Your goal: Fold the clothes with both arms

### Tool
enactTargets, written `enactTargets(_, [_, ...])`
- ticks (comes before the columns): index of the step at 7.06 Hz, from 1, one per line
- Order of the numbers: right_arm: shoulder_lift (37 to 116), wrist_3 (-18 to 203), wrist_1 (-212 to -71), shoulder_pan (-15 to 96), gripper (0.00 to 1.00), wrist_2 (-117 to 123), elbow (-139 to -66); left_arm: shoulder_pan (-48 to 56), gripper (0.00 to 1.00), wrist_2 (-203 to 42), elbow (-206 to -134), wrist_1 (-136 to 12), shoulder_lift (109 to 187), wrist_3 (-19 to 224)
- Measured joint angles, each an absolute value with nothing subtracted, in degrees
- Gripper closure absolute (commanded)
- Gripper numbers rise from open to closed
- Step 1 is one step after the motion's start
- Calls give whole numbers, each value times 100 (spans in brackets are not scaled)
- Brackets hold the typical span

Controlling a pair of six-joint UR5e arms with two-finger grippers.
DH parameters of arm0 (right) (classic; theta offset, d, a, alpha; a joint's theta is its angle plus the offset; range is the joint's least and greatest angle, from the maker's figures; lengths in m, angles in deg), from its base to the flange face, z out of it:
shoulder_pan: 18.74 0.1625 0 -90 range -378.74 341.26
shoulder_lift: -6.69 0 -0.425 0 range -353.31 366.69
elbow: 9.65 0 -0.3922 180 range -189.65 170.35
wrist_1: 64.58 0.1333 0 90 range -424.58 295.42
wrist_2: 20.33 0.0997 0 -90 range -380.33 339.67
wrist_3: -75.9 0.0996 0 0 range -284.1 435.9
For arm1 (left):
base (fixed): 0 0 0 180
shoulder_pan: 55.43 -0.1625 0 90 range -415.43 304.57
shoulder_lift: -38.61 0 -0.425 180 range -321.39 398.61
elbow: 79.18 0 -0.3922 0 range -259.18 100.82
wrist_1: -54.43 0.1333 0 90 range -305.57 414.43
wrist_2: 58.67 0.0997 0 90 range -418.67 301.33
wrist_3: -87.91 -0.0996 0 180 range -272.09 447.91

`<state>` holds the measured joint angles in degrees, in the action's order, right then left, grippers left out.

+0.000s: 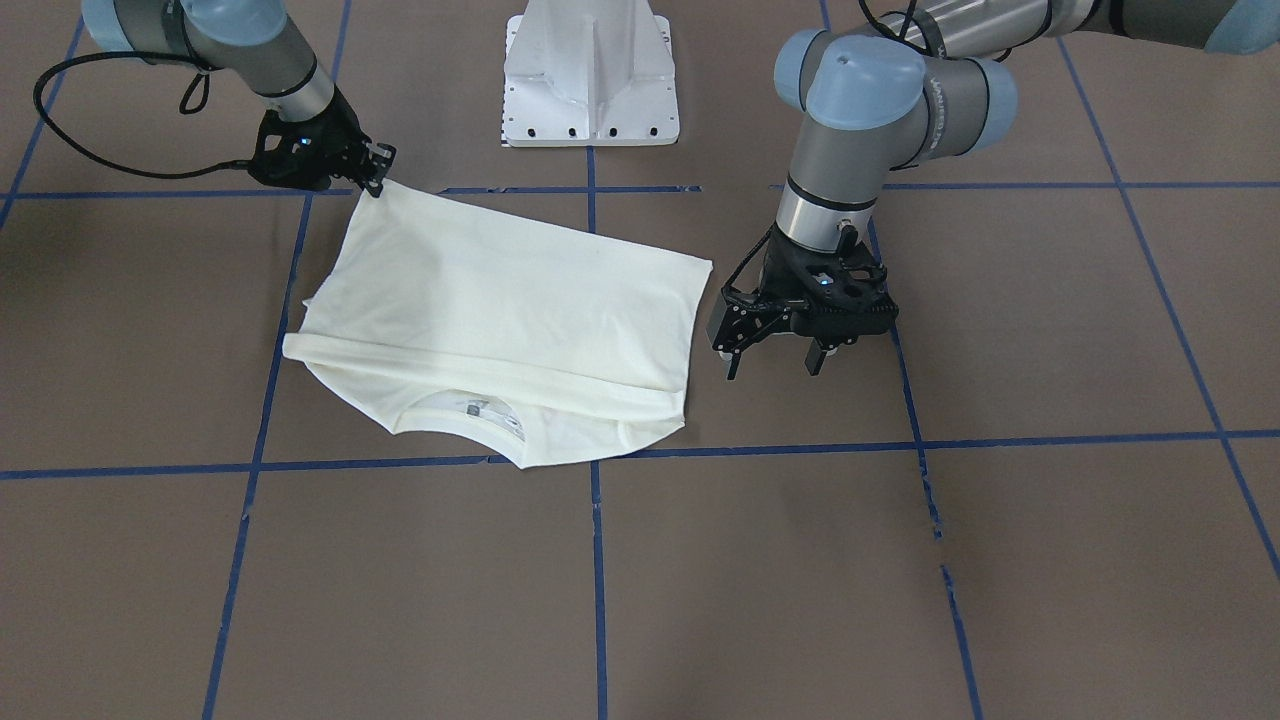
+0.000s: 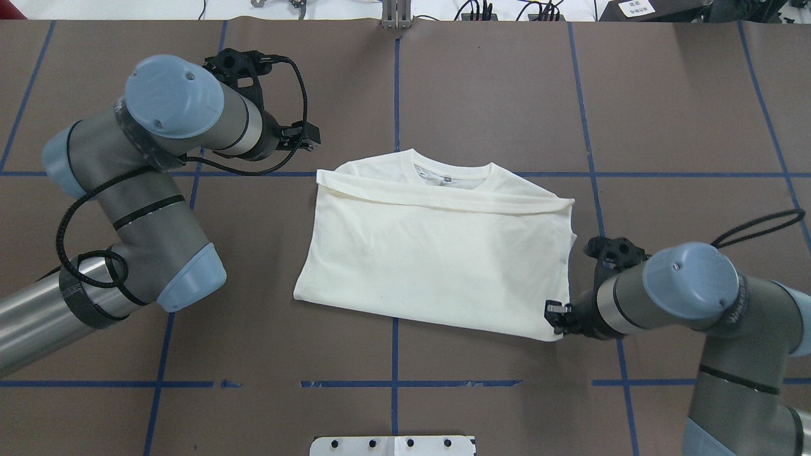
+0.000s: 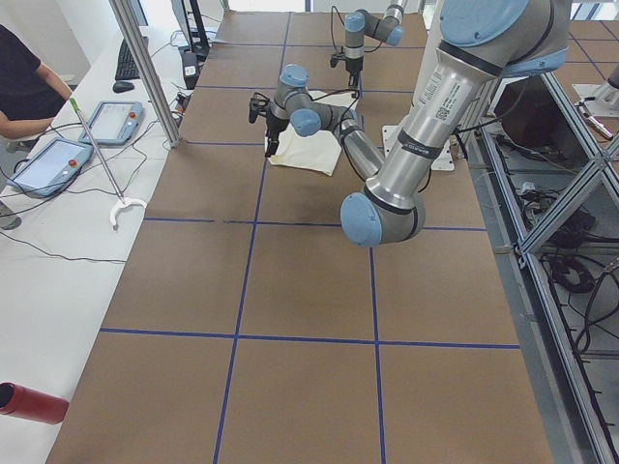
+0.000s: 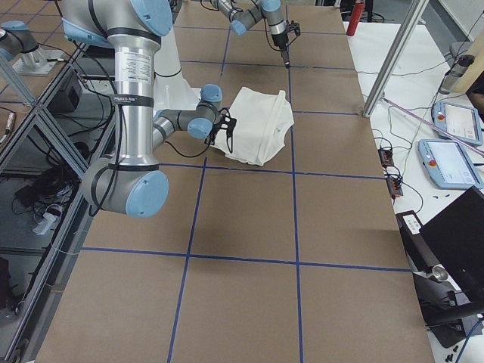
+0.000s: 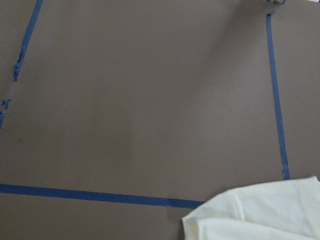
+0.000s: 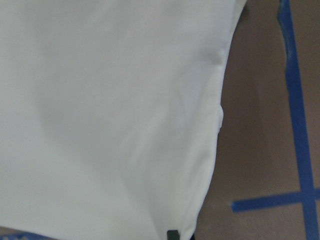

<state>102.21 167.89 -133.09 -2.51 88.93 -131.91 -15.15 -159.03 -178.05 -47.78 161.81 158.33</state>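
Ops: Table [image 1: 700,600] up front: flat matte brown sheet, blue tape lines [image 1: 598,560] in a grid, tape frayed in spots.
Dev: Left to right, front camera?
Ops: Right gripper [image 1: 378,178] first. Black, fingers pinched together on the far corner of the shirt [image 1: 500,300]; that corner is drawn up to a point. Right wrist camera is mostly cream cloth, with one dark fingertip [image 6: 172,234] at the bottom edge.
Dev: Shirt itself?
Ops: Mid-table, in front of the white metal base [image 1: 590,75], straddling the centre tape line. Folded to a rough rectangle, plain cream side up. Soft matte knit, nearly smooth. A rolled fold runs along the collar side. The ribbed neckline [image 1: 470,425] with a small label [image 1: 475,408] pokes out past it, toward the front camera.
Dev: Other side?
Ops: Left gripper [image 1: 773,372]: fingers wide apart, holding nothing, pointing down, just beside the shirt's edge, not touching. Its wrist camera sees bare table, tape and one shirt corner.
Dev: Rest?
Ops: Both arms [image 1: 880,100]: grey-and-silver tubes, light blue caps, black cable loops. Side views: white bench [image 3: 58,251] along the table with two control tablets [image 3: 58,159], aluminium posts [image 3: 145,68], a person [image 3: 24,87] in a black top at the edge.
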Motion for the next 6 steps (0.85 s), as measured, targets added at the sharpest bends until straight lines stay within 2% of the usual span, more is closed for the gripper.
enactTargets(1, [10562,16859,-13306,-636,0,8887,-13478,-1540,0,-15891,-17808,-4783,16182,15845])
enactTargets(3, [10732,17068,-13270,-937,0,8799,-13664,-1647,0,-15903,-17813,-4806,16183,15892])
enactTargets(5, [10614,17222,-12988,-544,0,8586,-13656,-2099,2,-15926,-17840,-4854,16176,16424])
enactTargets(6, [10522,17217,-12810,-119,0,8611,-13639,-2443,10,-15927,-17933,-4857,16111,16893])
